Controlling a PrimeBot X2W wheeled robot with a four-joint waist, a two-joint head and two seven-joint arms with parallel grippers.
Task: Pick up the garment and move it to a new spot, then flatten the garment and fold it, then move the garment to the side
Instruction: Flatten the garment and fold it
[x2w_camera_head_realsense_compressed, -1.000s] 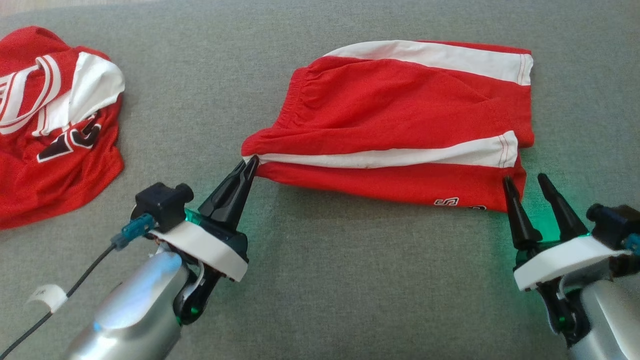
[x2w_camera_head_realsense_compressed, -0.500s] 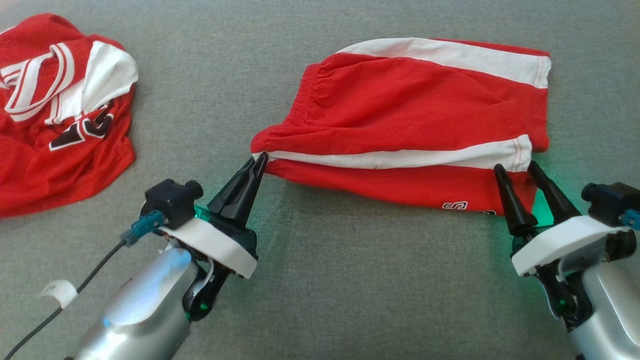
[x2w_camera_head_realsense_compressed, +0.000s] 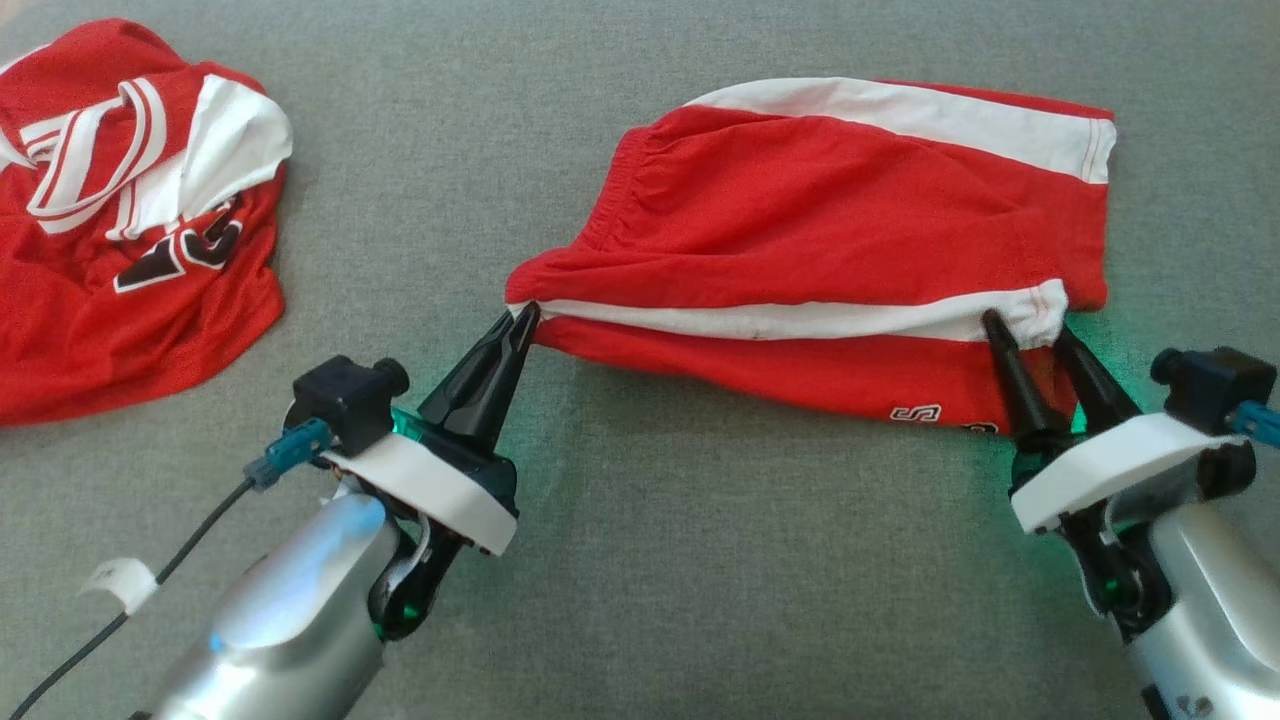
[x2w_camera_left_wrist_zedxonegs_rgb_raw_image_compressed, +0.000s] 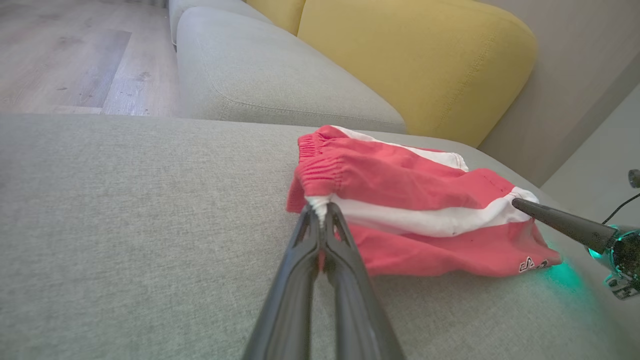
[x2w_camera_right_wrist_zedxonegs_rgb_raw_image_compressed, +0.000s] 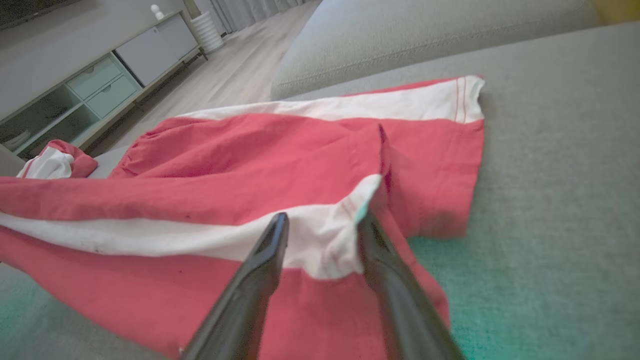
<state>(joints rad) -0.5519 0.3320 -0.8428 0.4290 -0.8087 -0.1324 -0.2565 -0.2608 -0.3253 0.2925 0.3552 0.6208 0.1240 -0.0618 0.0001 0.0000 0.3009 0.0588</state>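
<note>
Left gripper (x2w_camera_head_realsense_compressed: 522, 318), fingers pressed together, pinches the red shorts (x2w_camera_head_realsense_compressed: 820, 210) at the waistband; right gripper (x2w_camera_head_realsense_compressed: 1026, 328) straddles their white hem, spread. Grey sofa seat (x2w_camera_head_realsense_compressed: 640, 560), yellow backrest (x2w_camera_left_wrist_zedxonegs_rgb_raw_image_compressed: 415, 55) behind.

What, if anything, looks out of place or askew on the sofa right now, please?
The red shorts lie unevenly folded: the near layer sticks out past the white stripe. A red jersey sits crumpled at the left.

A crumpled red-and-white jersey (x2w_camera_head_realsense_compressed: 130, 220) lies at the head view's upper left on grey woven sofa upholstery (x2w_camera_head_realsense_compressed: 640, 600), with a mustard-yellow back cushion (x2w_camera_left_wrist_zedxonegs_rgb_raw_image_compressed: 415, 60) at the left wrist view's top.
</note>
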